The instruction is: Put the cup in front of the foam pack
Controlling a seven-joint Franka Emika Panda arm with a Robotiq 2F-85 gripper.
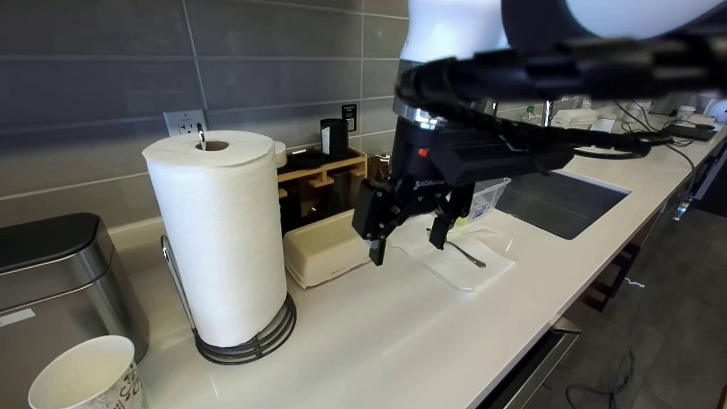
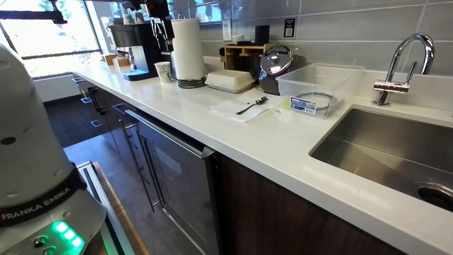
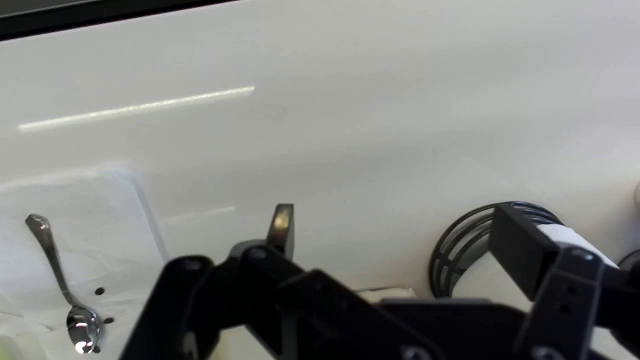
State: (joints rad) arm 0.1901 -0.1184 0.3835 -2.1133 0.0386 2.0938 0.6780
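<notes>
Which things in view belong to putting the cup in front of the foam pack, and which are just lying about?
Part of the job:
cup
foam pack
gripper, open, holding nothing

Just lying about:
paper towel roll
spoon
paper sheet
plastic tub
jar
coffee machine
metal bin

My gripper [image 1: 408, 245] hangs spread in free air above the counter [image 1: 375, 346]. Along the front edge, a long bare strip gives me room to pass. Between the cup [image 2: 163, 72] and the foam pack [image 1: 324, 244], the tall paper towel roll [image 1: 221, 244] blocks the straight path. Behind the pack, a wooden box [image 2: 246, 50] closes the way; beyond the flat white sheet [image 2: 230, 106], a plastic tub [image 2: 300, 88] rises.
</notes>
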